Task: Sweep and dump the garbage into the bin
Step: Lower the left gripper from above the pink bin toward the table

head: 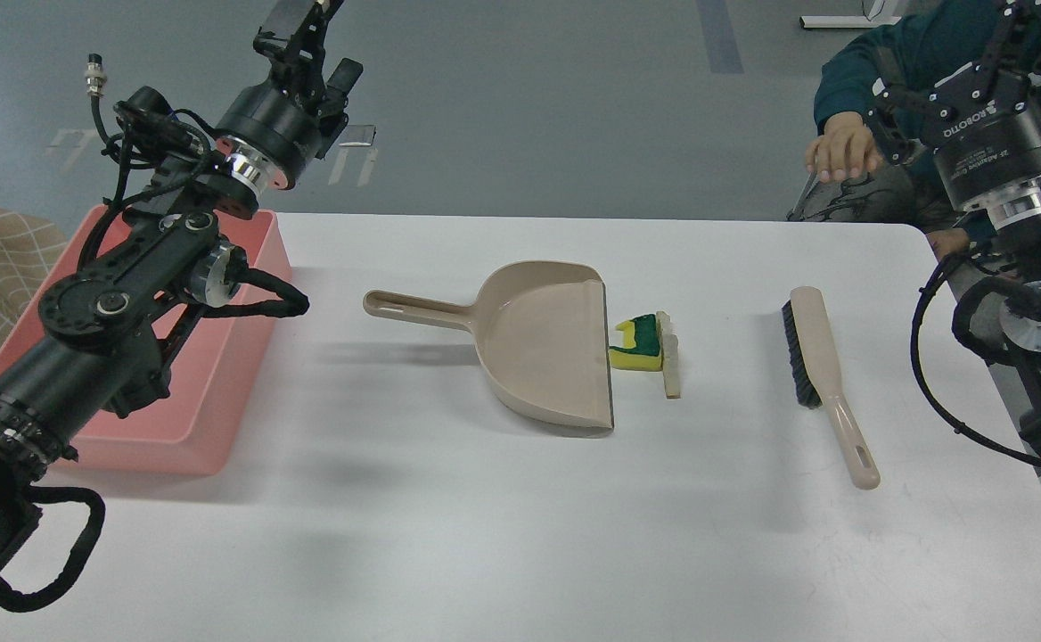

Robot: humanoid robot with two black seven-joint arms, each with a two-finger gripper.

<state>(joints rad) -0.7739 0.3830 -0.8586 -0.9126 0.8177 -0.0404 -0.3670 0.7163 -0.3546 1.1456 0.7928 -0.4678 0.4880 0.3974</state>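
Sponge piece [637, 346] and stick [670, 360] between dustpan [538, 343] and brush [819, 370]; both hands' spread unclear.

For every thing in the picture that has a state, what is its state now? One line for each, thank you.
Dustpan: flat on table, mouth facing the sponge, empty, not held.
Sponge: on table at dustpan's lip, not swept in.
Stick: flat on table, right beside the sponge.
Brush: lying on table, not held.
Bin: upright, partly hidden by arm.
Left tool: raised, holding nothing.
Right tool: raised, holding nothing.
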